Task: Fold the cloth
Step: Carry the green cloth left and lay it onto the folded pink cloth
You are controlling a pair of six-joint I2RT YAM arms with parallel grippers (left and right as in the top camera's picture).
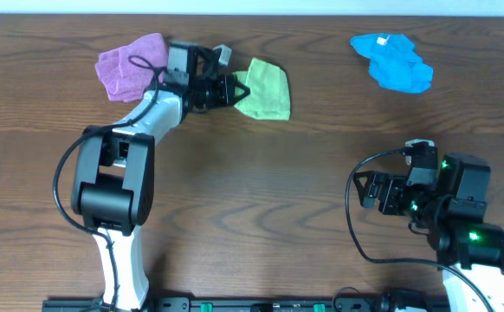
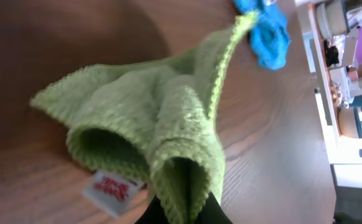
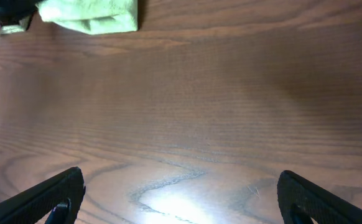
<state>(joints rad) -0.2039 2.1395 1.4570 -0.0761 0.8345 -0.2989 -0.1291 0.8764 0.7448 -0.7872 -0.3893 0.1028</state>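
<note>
**A:** Where is the cloth, and what are my hands doing?

**B:** Your light green knitted cloth is held up at the upper middle of the overhead frame, above the brown wooden tabletop. It is between a crumpled purple cloth at the upper left and a crumpled blue cloth at the upper right, apart from both. Your left hand is closed on its left edge, where the fabric bunches into a doubled ridge. Your right hand is open over bare wood at the lower right and holds nothing.

**A:** How will it handle?

**B:** I judge it light, soft and limp, so it sags and will not keep a shape. The knit should not slip from your fingers. Take a single edge or a corner, not the thick bunch, so one layer can lie flat.

**A:** Any containers?

**B:** None on the tabletop. At the right edge of the left wrist view, some tubs stand beyond it. They are too blurred to tell what is inside.
</note>
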